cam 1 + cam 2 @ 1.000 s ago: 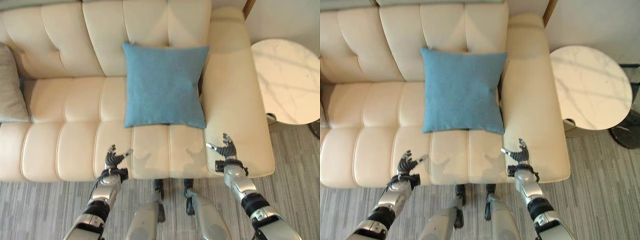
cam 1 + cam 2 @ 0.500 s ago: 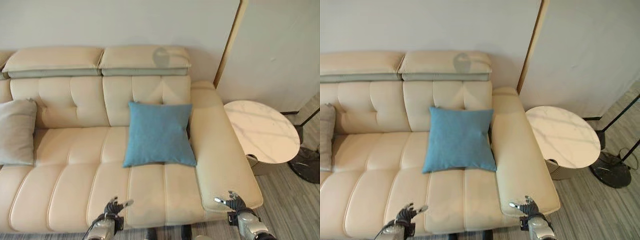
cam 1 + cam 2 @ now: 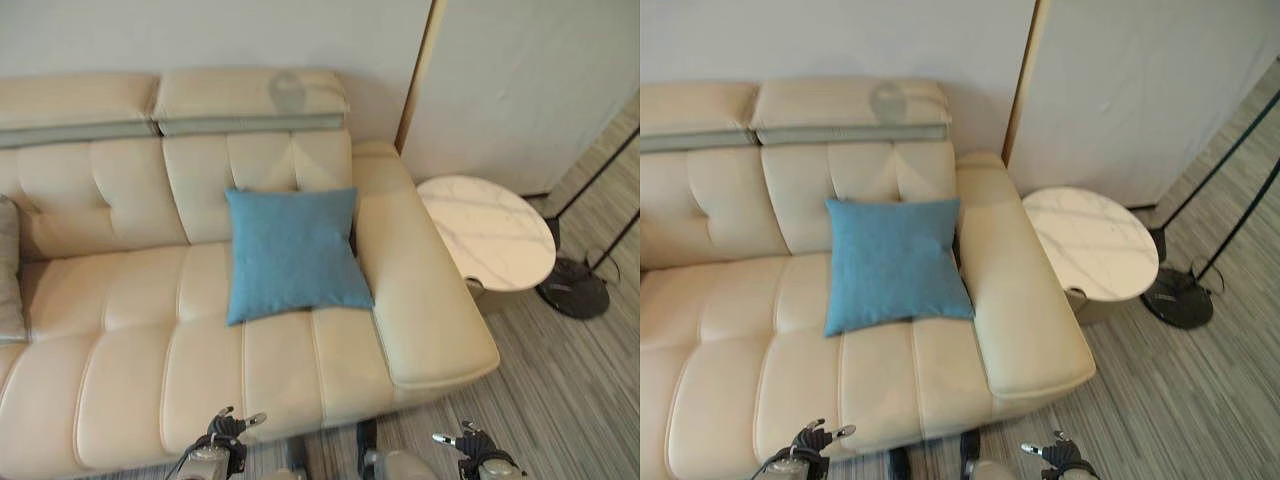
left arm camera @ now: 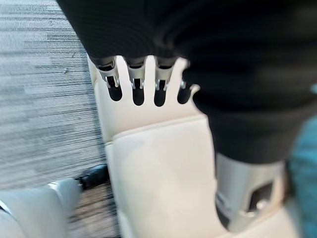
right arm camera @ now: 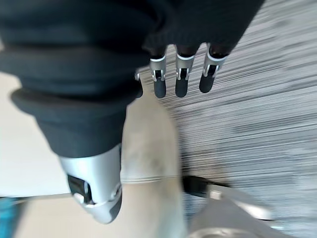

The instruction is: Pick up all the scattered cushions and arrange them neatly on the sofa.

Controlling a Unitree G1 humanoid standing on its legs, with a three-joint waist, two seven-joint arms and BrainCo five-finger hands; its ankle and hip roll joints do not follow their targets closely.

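Cushion in blue is leaning against the sofa backrest, its right edge just beside the armrest, its lower edge lying on the seat. To its left the seat is lying open as far as a grey cushion at the far left edge. Right of the armrest a round marble side table is standing near a lamp base on the striped floor. We are holding our left hand over the seat's front edge and our right hand over the floor past the armrest corner, both with fingers relaxed and spread, gripping nothing. Against a second ago, we are seeing the sofa from further back and both hands are sitting lower in view, the blue cushion lying as before.
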